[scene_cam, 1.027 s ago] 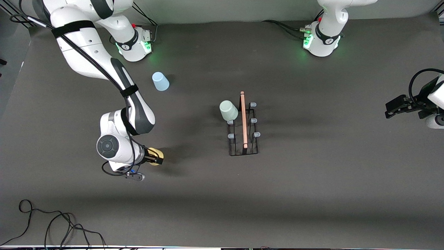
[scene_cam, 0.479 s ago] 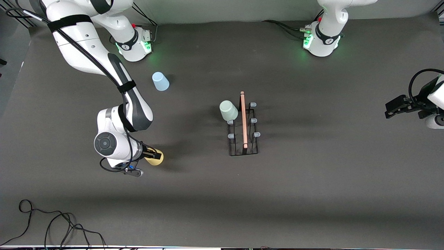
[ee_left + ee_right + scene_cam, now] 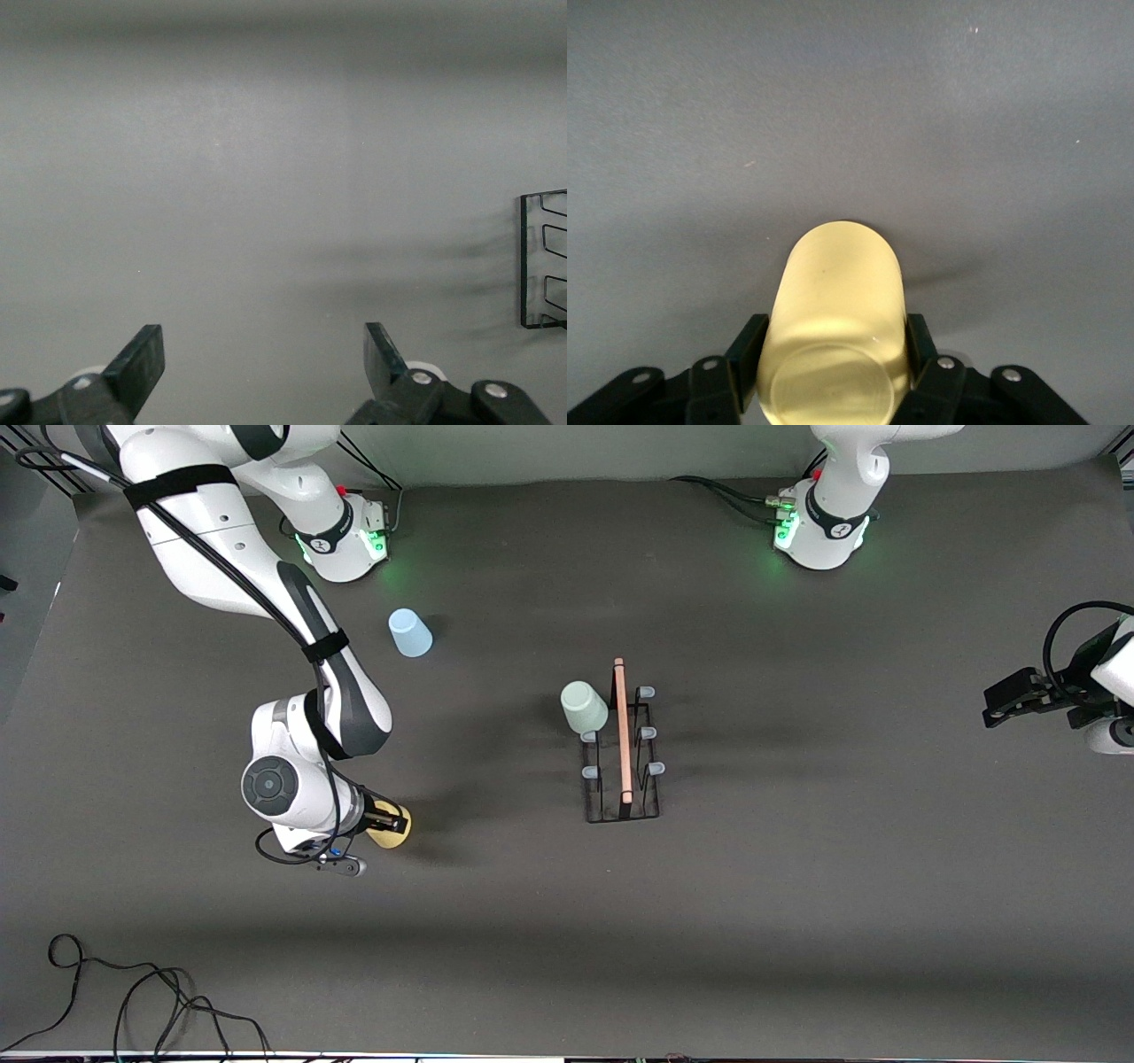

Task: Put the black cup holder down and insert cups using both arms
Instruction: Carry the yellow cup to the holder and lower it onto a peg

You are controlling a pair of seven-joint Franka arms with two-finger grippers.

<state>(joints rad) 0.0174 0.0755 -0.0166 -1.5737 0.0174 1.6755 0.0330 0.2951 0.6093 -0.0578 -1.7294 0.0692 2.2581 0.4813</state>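
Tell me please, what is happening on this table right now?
The right gripper is shut on the yellow cup, low at the right arm's end of the table. The black cup holder stands mid-table, with the pale green cup upside down on one of its pegs. The light blue cup sits upside down on the table, farther from the front camera. The left gripper waits open at the left arm's end of the table, holding nothing.

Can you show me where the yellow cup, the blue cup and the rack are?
yellow cup point(image 3: 837, 310): right wrist view, its side wall, between the gripper fingers.
blue cup point(image 3: 409, 633): front view, its side.
rack point(image 3: 623, 731): front view, its wooden handle.
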